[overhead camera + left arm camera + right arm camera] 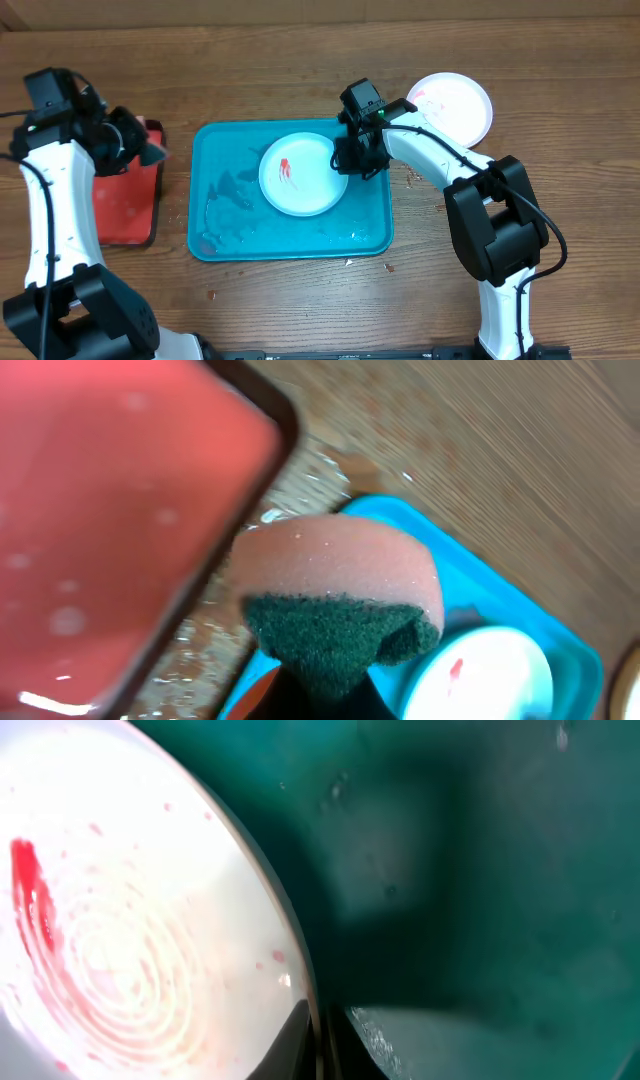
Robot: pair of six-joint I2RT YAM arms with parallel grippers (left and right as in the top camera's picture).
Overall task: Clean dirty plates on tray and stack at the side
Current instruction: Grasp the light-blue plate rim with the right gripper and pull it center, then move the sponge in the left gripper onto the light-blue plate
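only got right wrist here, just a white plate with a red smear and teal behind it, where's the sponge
observer: the sponge is in the left gripper, over the red tray's edge, left of the teal tray.
operator: any other plates out there
observer: a second plate sits on the table beyond the teal tray's far right corner, smeared pink-red.
operator: where's my plate on the tray
observer: the white plate lies near the tray's middle, and the right gripper is at its right rim.
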